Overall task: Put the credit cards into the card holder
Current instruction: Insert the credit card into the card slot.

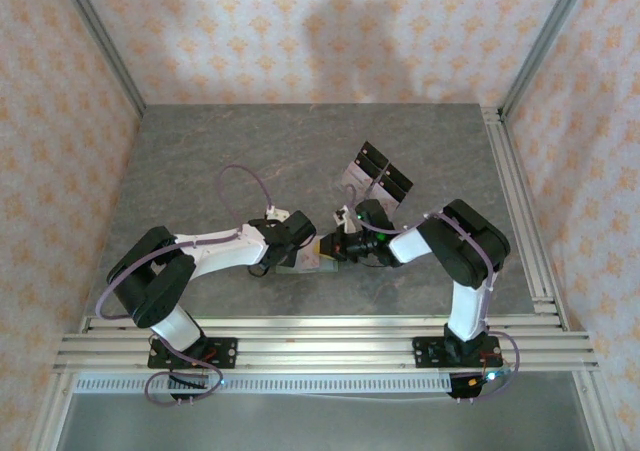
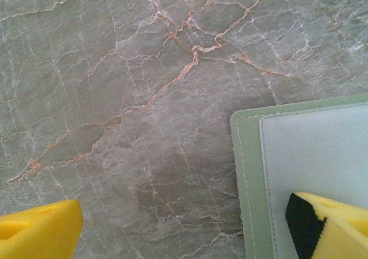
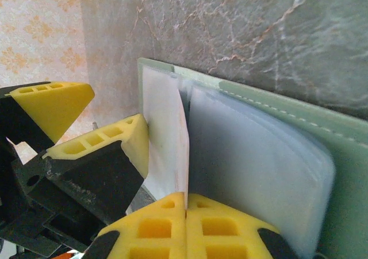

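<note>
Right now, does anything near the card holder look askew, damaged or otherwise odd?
Nothing stands out. The card holder lies open on the table; the right fingers pinch one credit card on edge at its sleeves, and a left finger is over its inside.

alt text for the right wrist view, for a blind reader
The right end effector pinches a pale credit card edge-on, at the clear sleeves of the open sage-green card holder on a marble table. The left end effector sits open beside it.

Black-panelled stand (image 1: pixel 376 175) on marble table (image 1: pixel 200 161)
</note>
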